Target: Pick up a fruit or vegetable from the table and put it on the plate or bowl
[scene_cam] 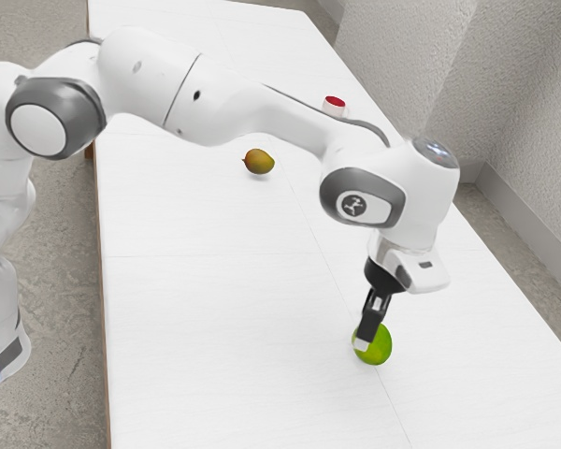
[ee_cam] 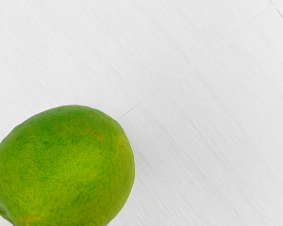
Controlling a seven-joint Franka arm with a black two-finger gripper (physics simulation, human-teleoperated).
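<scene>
Lime resting on the white table, low in the exterior view's right half; gripper touching its top, opening impossible to tell. Round logo on arm, unreadable.

A long white table runs from 11 o'clock down to 5 o'clock in the exterior view. A thin seam crosses its top just below the middle, and a second seam runs lengthwise toward 5 o'clock. In the wrist view the same white top shows a faint brushed grain and a seam slanting up toward 1 o'clock. A small brownish-yellow fruit lies alone on the table toward 12 o'clock from its middle. Grey speckled floor lies along the table's 9 o'clock side. A pale, rough wall stands at 2 o'clock.
</scene>
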